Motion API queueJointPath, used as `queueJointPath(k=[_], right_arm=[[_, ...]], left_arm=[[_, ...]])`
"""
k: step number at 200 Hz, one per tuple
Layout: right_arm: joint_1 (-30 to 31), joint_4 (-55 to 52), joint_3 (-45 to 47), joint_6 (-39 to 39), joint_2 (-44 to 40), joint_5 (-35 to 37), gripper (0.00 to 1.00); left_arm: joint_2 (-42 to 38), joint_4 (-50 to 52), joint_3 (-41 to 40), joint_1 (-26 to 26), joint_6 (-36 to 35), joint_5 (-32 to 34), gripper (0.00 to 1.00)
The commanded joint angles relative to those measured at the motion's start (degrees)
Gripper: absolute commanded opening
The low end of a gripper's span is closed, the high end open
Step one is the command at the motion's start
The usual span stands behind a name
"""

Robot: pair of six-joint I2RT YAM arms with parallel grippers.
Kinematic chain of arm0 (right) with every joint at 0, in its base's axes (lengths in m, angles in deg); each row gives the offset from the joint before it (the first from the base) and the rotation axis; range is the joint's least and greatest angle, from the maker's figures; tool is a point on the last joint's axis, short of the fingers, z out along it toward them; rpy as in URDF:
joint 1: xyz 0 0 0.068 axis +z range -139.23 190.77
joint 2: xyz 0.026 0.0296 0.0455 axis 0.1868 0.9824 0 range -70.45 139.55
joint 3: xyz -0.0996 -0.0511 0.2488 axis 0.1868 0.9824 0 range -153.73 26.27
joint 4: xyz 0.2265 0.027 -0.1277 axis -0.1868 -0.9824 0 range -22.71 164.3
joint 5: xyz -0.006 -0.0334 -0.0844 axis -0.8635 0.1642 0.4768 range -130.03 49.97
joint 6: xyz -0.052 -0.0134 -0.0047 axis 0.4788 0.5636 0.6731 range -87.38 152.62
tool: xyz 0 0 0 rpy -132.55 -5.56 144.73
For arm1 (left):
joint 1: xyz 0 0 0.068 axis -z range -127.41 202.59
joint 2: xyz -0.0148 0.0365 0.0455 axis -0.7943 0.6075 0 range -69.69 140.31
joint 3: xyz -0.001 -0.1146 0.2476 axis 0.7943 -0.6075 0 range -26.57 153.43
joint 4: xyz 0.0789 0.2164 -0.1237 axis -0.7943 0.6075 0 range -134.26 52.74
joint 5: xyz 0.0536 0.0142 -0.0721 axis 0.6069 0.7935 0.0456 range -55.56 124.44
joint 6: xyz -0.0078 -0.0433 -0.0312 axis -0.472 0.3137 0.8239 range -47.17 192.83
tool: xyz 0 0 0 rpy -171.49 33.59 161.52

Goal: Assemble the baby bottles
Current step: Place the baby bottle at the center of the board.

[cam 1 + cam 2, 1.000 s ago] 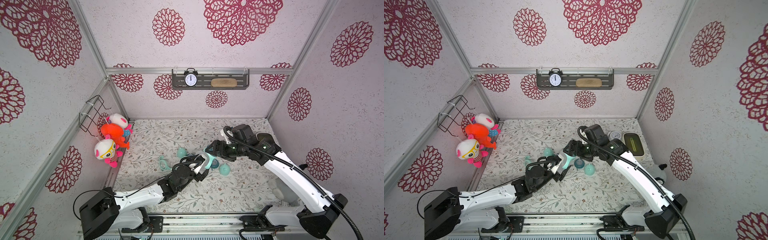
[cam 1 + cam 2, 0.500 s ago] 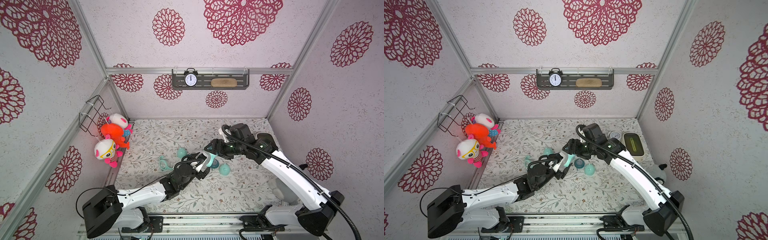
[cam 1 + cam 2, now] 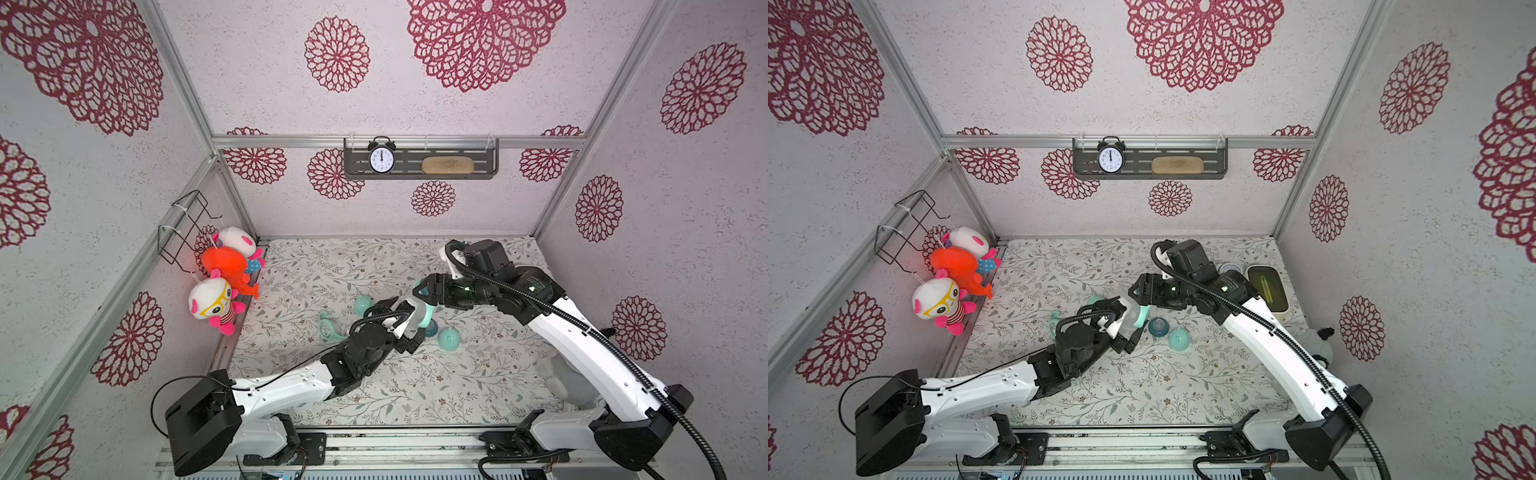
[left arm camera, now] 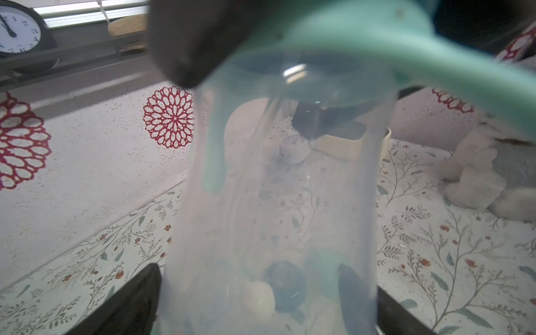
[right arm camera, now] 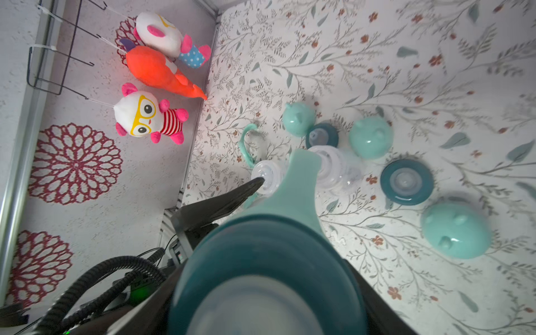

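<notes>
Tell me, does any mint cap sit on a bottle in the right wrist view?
No: all three mint caps lie loose on the floral mat.

A grey shelf on the far wall carries a black-rimmed alarm clock and, to its right, a tan oval pad. On the left wall hangs a wire basket, three plush toys just beside it. The floral counter bears a cream box and small round dial far right, and a pale plush animal near right.
</notes>
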Motion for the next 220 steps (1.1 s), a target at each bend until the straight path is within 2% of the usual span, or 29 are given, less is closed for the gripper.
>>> queueJointPath(k=[1, 28, 62, 106, 135, 156, 189, 220], right_arm=[[-1.0, -2.2, -4.4, 7.7, 0.1, 5.9, 0.41], [-1.0, -3.2, -7.2, 12.4, 0.8, 12.7, 0.40], [-1.5, -3.1, -9.2, 17.9, 4.6, 21.3, 0.43], [-6.3, 2.7, -6.8, 24.3, 12.4, 20.7, 0.44], [-8.9, 10.9, -2.0, 26.9, 15.7, 19.6, 0.44], [-10.9, 17.1, 2.2, 26.8, 17.7, 15.6, 0.44], [-12.0, 23.9, 5.6, 27.9, 21.0, 15.1, 0.44], [-13.2, 27.7, 7.2, 28.2, 23.4, 14.0, 0.45]], left_arm=[[-1.0, 2.1, 1.8, 0.3, 1.0, 2.2, 0.98], [-0.3, 7.3, 4.7, 0.0, 2.0, 4.2, 0.98], [-1.3, 11.2, 5.4, -0.5, 3.4, 3.3, 0.98], [-9.3, 19.5, 4.1, -6.0, 8.8, -3.4, 0.98], [-16.7, 25.0, 2.4, -10.0, 10.9, -5.6, 0.98], [-21.6, 28.5, 1.3, -13.4, 12.6, -8.1, 0.98], [-25.6, 34.0, 0.9, -17.4, 13.9, -9.0, 0.98], [-25.0, 36.5, 1.1, -19.2, 17.1, -6.7, 0.98]])
